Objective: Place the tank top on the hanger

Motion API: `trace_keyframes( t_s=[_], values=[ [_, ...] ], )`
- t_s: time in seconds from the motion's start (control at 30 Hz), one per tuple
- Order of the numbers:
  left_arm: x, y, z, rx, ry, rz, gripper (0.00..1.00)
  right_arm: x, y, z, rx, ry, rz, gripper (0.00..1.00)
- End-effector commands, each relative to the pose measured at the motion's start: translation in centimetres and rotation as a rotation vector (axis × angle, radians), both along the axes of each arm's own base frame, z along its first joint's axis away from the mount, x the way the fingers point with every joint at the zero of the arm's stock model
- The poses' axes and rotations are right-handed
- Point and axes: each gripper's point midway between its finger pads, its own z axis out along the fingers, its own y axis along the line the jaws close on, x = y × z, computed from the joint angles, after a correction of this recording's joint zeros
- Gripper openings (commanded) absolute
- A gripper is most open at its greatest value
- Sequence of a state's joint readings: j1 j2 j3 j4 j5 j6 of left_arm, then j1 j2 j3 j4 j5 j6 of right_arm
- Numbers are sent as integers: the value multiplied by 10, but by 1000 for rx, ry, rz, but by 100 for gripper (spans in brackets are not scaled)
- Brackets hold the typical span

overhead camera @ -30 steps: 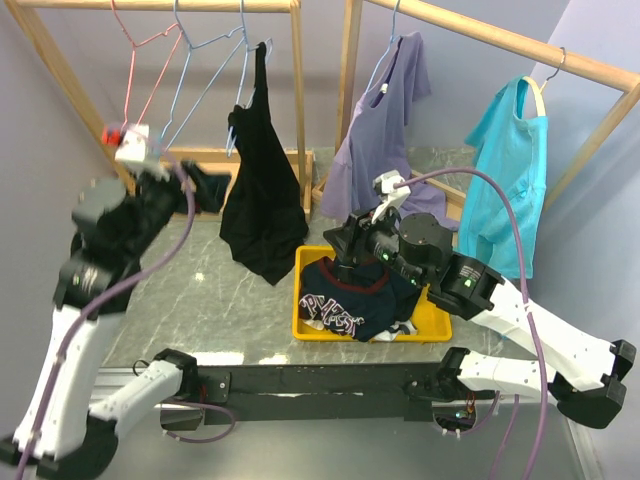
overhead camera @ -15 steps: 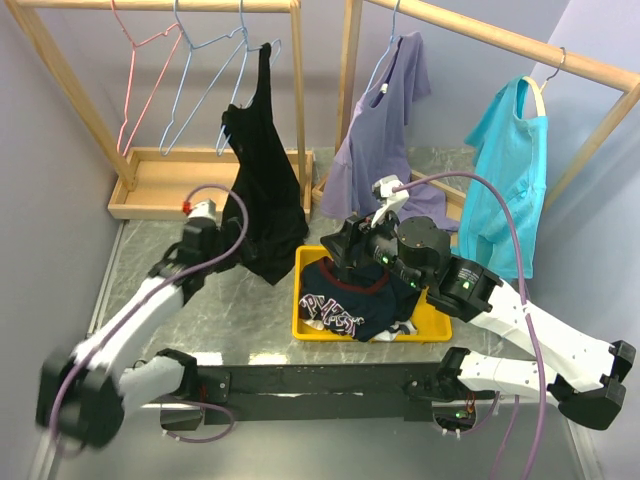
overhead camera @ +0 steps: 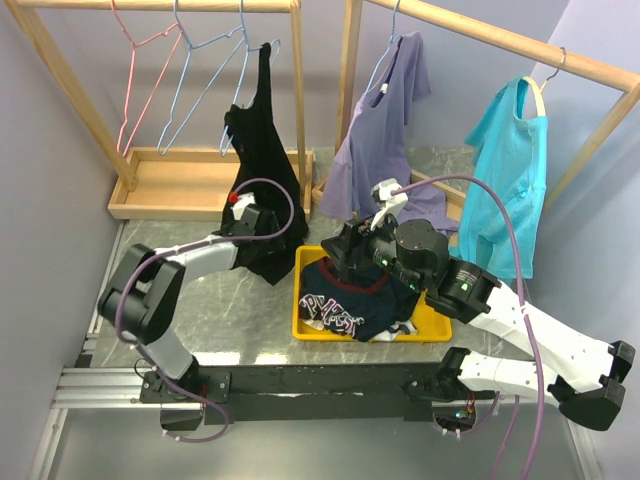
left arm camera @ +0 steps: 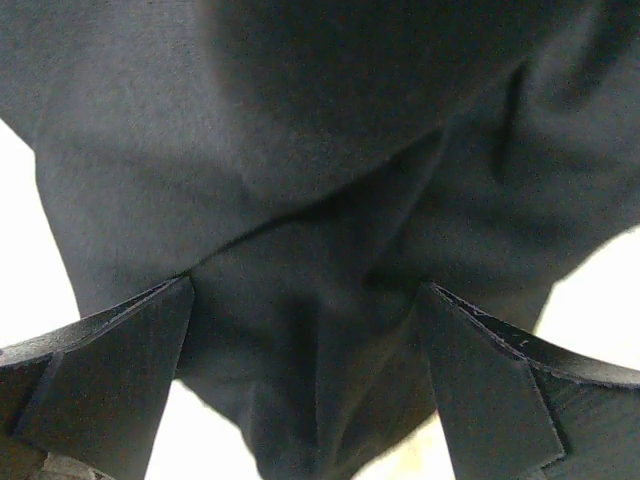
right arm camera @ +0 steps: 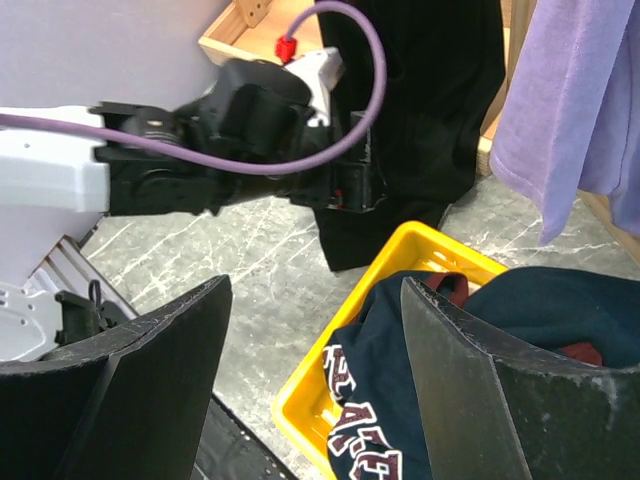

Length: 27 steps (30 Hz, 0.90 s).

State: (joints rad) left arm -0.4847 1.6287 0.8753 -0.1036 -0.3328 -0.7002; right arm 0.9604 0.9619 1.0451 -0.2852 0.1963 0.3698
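Hanging at the far left of the wooden rack (overhead camera: 60,85) is a pink hanger (overhead camera: 130,80). A little further along is the pale blue-grey hanger (overhead camera: 243,35), with the black tank top (overhead camera: 262,190) dangling from it by a strap and its hem reaching the table (overhead camera: 200,300). I can't tell whether both straps are on the wire. The left gripper (left arm camera: 305,288) is low against the top with its fingers spread wide. Black cloth fills the gap between them, but they aren't pinching it. To the right, the right gripper (right arm camera: 315,285) hovers over the yellow bin (overhead camera: 300,300), fingers apart and holding nothing. A dark printed garment (overhead camera: 350,300) lies in the bin. A lilac shirt (overhead camera: 385,130) and then a turquoise shirt (overhead camera: 510,170) hang beyond.
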Motion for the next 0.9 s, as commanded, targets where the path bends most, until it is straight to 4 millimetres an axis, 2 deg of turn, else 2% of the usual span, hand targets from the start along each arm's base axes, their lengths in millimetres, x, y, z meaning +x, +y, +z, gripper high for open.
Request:
trace_keyframes(
  t_s=[0.0,0.07,0.2,0.23,0.27,0.3,0.37,0.47,0.6,0.67,0.7,0.73,0.8,0.83,0.87],
  values=[
    [25,-7,8,48,-76,31,98,-2,-1,17,53,-31,-6,76],
    [23,-13,-5,88,-50,19,89,-2,-1,18,57,-32,-6,76],
    [28,-15,-16,126,-26,33,35,-3,-1,22,69,-34,-1,76],
    [29,-13,-15,136,-29,41,14,-4,0,23,70,-35,2,76],
    [31,-12,-12,139,-35,44,5,-4,0,23,69,-34,4,76],
    [34,-13,-5,140,-51,48,1,-5,0,25,71,-36,7,76],
    [41,-10,20,135,-110,70,1,-5,0,27,72,-39,7,76],
    [57,-6,70,109,-216,97,1,-5,0,31,78,-44,6,76],
    [89,3,133,69,-350,116,1,-4,2,36,80,-50,10,76],
    [105,12,152,67,-401,142,1,-3,3,37,82,-53,8,76],
    [115,9,168,59,-438,127,1,-2,3,38,83,-52,5,76],
    [122,11,171,63,-457,134,1,-2,3,39,81,-53,4,76],
    [137,11,194,63,-526,143,1,0,4,40,78,-56,-3,76],
    [144,12,192,69,-530,151,1,0,4,40,72,-58,-4,76],
    [152,12,203,55,-564,159,1,1,3,43,68,-62,-6,76]
  ],
)
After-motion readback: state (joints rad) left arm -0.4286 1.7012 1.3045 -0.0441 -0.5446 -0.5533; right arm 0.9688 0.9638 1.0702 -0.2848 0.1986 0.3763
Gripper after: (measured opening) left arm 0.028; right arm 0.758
